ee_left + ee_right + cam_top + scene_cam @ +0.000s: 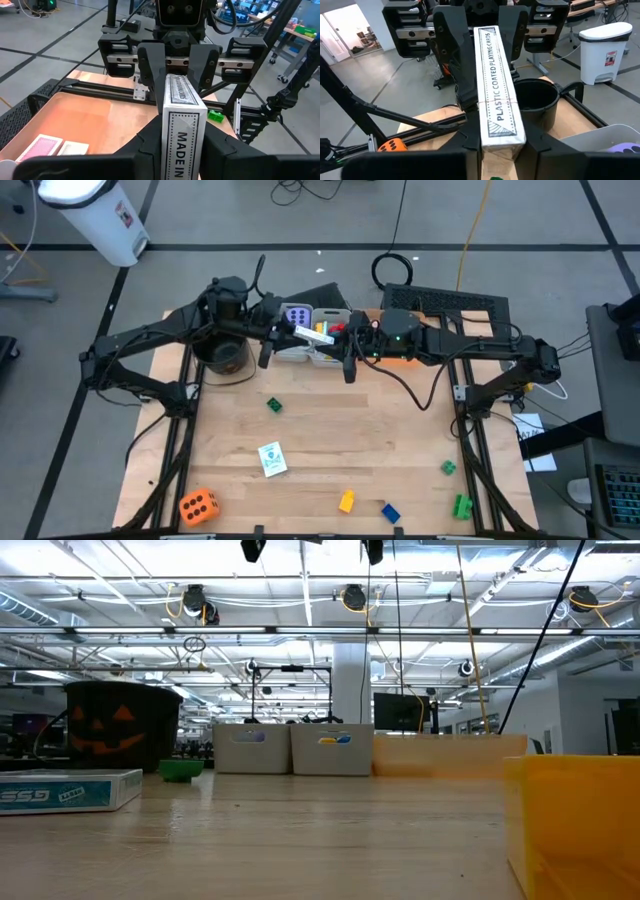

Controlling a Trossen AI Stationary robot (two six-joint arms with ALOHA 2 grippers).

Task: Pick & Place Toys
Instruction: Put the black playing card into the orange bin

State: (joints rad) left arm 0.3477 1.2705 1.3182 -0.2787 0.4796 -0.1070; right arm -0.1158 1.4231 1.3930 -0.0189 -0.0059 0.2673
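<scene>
The left gripper [283,328] and the right gripper [340,340] both pinch one white box of playing cards [313,334], one at each end. They hold it up over the grey plastic bins [322,356], probably to pass it from one arm to the other.

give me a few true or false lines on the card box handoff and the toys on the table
1. Both grippers, left and right, clamp the card box between them. True.
2. The orange die sits inside a grey bin. False: it lies on the table, near the front left corner.
3. The card box is lying on the table. False: it is held in the air over the bins.
4. A yellow brick and a blue brick lie near each other. True.
</scene>
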